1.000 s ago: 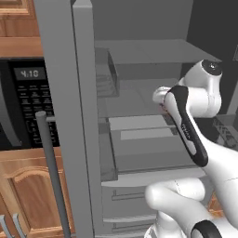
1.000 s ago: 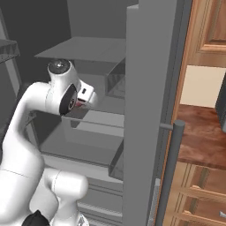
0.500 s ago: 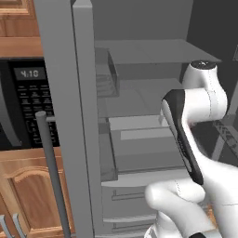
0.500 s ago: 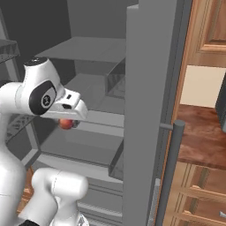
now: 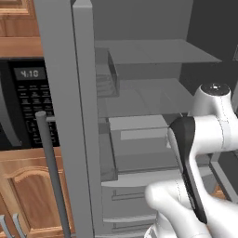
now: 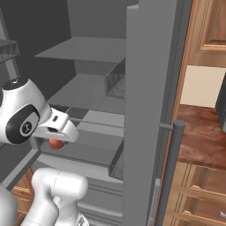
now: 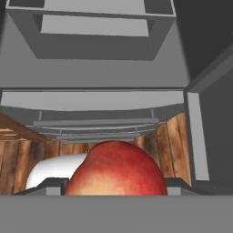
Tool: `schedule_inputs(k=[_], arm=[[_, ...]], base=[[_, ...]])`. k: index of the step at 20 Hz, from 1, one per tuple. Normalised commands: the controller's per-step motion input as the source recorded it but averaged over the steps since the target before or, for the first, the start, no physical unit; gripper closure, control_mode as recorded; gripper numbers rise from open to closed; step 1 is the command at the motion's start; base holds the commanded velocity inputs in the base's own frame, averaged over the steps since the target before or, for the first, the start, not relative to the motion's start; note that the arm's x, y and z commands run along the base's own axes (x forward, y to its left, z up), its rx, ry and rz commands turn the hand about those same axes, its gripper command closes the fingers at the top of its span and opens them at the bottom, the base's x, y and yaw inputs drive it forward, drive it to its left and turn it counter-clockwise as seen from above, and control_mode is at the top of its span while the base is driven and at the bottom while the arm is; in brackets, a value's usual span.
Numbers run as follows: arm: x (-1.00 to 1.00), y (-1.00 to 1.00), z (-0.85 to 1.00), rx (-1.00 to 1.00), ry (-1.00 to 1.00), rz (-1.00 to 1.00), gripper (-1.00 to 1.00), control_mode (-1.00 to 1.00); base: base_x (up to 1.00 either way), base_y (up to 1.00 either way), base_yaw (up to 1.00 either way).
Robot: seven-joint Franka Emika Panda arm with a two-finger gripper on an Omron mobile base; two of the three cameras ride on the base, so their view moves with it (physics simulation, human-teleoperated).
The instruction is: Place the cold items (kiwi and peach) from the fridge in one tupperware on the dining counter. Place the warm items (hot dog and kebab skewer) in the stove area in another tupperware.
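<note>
Our gripper at the left of the right base view, clamped on the peach, red fruit large at the bottom centre of our hand view, open grey fridge beyond, its drawers across mid-frame, wood floor beneath.

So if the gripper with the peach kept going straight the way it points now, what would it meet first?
Probably the fridge's lower drawer fronts, or the wood floor just in front of them; depth is unclear. The gripper holds the peach pointing downward.
</note>
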Motion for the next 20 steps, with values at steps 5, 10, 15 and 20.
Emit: schedule_inputs(k=[5,10,15,20], arm=[[0.00,-0.10,-0.01,0.03,-0.01,-0.03,1.00,-1.00],[-0.01,0.00,-0.01,0.00,0.00,0.00,1.00,-1.00],[-0.13,0.00,-0.03,0.00,0.00,0.00,1.00,1.00],[0.00,0.00,0.00,0.00,0.00,0.00,1.00,1.00]], base=[[0.00,0.00,0.00],[0.00,0.00,0.00],[-0.45,0.00,0.00],[-0.99,0.03,-0.03]])
